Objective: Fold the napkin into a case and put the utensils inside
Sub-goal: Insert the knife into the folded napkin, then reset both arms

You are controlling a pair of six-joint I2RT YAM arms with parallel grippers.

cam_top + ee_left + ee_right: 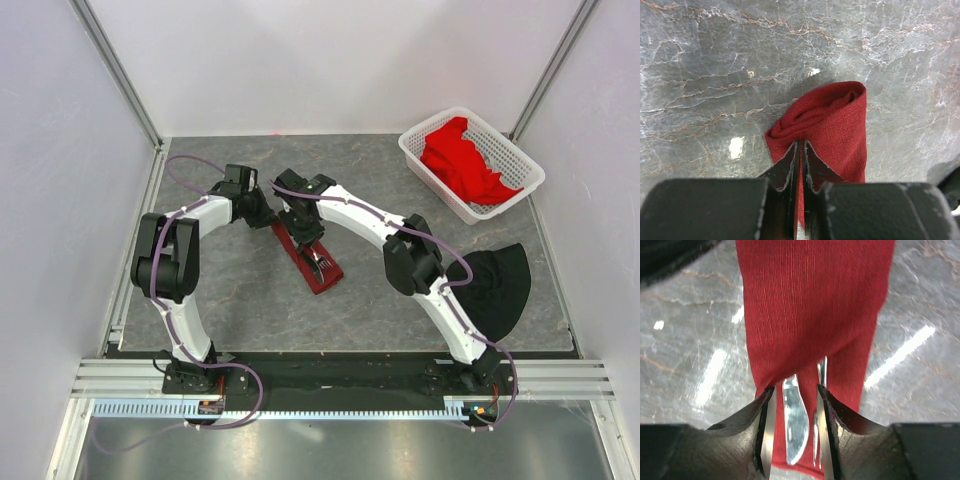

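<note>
Maroon cloth, folded into a long narrow case (815, 300), lies on the grey table (250, 300). Near one end the left gripper (800, 150) pinches a fold tight. With a narrow gap between its fingers, the right gripper (795, 390) straddles the knife (794, 425) and fork (822, 371), whose far ends are tucked under the cloth.

my table (250, 310) is grey, marbled, veined brown. white panel walls (330, 60) close me in on three sides, aluminium posts (118, 68) at the corners. light glints (736, 147) off it.

knife (794, 425): far end hidden under case (815, 305) | fork (823, 371): mostly behind right tool (795, 390) | case: far end cut off
</note>
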